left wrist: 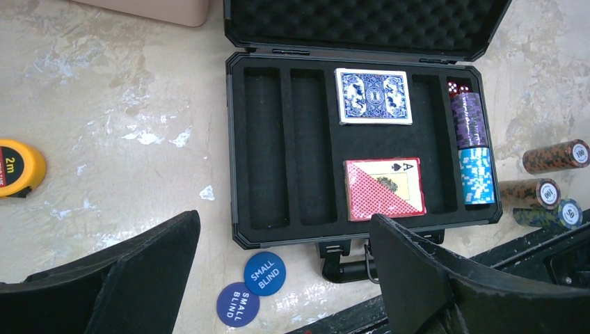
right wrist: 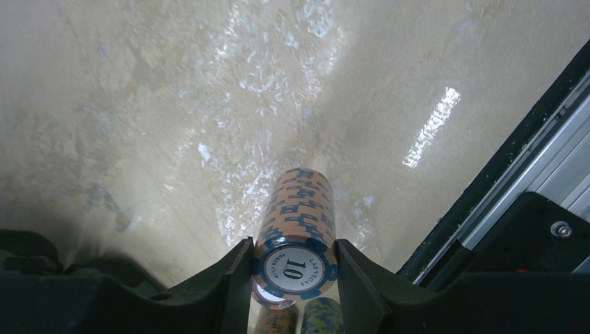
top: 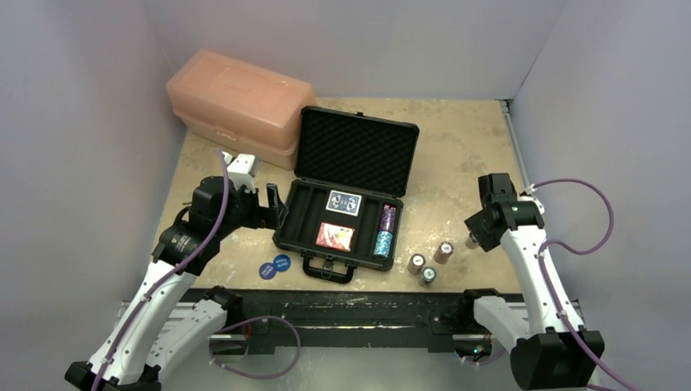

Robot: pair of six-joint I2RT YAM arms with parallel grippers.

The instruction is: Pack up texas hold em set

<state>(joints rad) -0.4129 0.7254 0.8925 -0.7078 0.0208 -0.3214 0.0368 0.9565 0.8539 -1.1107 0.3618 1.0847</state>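
The black briefcase (top: 287, 213) of the texas hold em set lies open mid-table, its foam lid (top: 358, 151) upright. Inside are a blue card deck (left wrist: 373, 96), a red deck (left wrist: 384, 188), and purple (left wrist: 468, 120) and light-blue (left wrist: 477, 175) chip stacks. Two blue discs (left wrist: 250, 289) lie in front of its left corner. My left gripper (left wrist: 284, 219) hovers open over the case's front-left part. Off to the right, my right gripper (right wrist: 294, 261) is shut on the sides of an orange-and-blue "10" chip stack (right wrist: 299, 209) well above the table. Three more stacks (top: 428, 262) lie right of the case.
A large pink plastic box (top: 240, 106) stands at the back left beside the case's lid. A yellow tape measure (left wrist: 17, 167) lies on the table left of the case. The black rail (top: 350, 314) runs along the near edge, close to the right gripper.
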